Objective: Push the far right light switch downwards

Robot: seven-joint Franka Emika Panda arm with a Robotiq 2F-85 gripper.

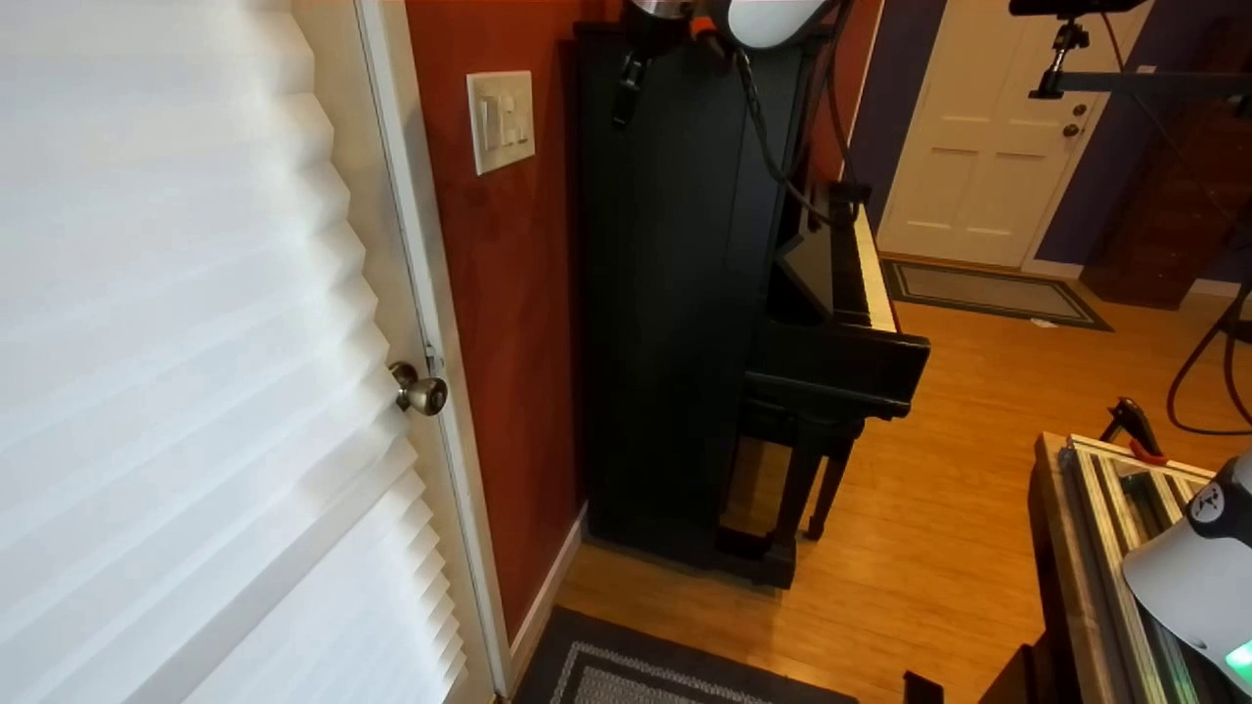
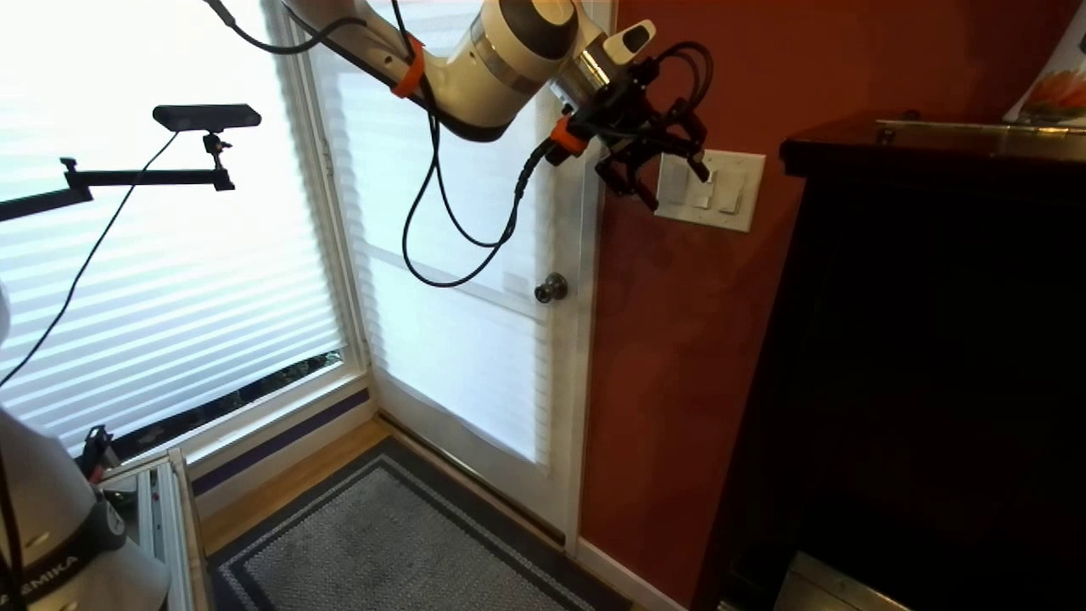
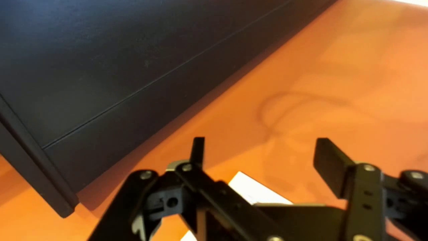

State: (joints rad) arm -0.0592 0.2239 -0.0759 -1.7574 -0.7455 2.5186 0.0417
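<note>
1. The far right light switch [image 2: 730, 194] sat at the right end of an off-white switch plate [image 2: 708, 218], on the red wall [image 2: 666, 365].
2. The end effector [image 3: 259, 149] was wide, its jaws well apart.
3. In an exterior view, the end effector [image 2: 676, 186] partly covered the plate's left side; in an exterior view, a gap showed between it and the plate [image 1: 504, 159].
4. In both exterior views, the door knob [image 2: 551, 288] was lower left of the plate and the black piano [image 1: 675, 293] stood right.
</note>
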